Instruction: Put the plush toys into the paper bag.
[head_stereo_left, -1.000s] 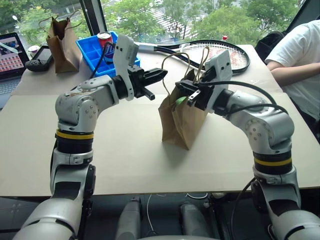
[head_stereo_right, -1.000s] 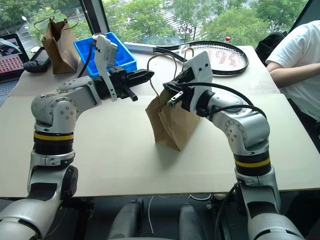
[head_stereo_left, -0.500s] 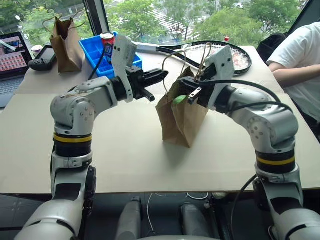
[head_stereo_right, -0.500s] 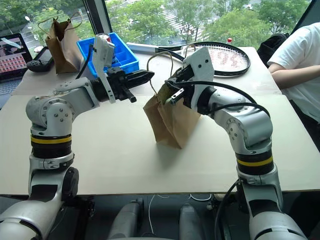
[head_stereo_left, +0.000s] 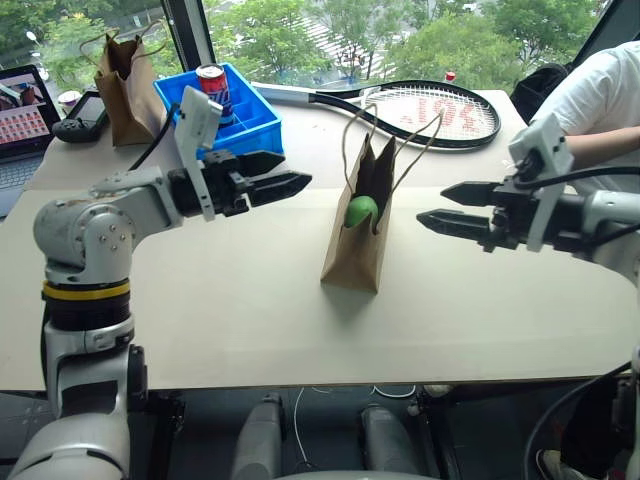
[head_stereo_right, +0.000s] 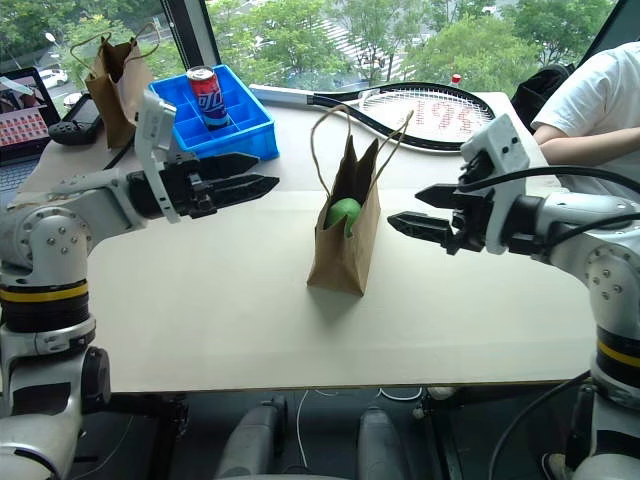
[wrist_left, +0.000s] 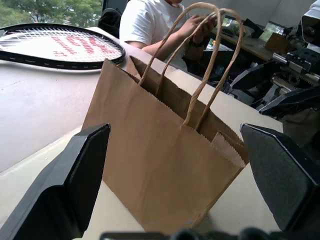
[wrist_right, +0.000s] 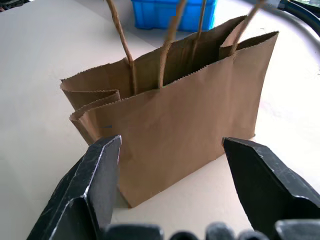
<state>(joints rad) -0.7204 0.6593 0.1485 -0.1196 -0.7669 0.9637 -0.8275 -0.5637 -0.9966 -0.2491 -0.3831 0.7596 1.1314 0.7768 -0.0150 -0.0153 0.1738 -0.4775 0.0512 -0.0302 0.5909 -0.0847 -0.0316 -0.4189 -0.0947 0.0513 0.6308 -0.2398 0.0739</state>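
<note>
While the paper bag (head_stereo_left: 357, 245) stands upright at mid-table (head_stereo_left: 250, 310) with the light-green plush toy (head_stereo_left: 361, 211) showing in its mouth, both grippers flank it, apart from it. Left gripper (head_stereo_left: 288, 176) and right gripper (head_stereo_left: 442, 208): jaws spread, empty. No lettering on the bag is readable.

A light-brown kraft paper bag (head_stereo_left: 358, 240) stands upright near the middle of the table, its mouth open and its two twine loop handles (head_stereo_left: 378, 120) rising above it. A round light-green plush toy (head_stereo_left: 361, 211) sits inside (partly visible through the bag's open top).
</note>
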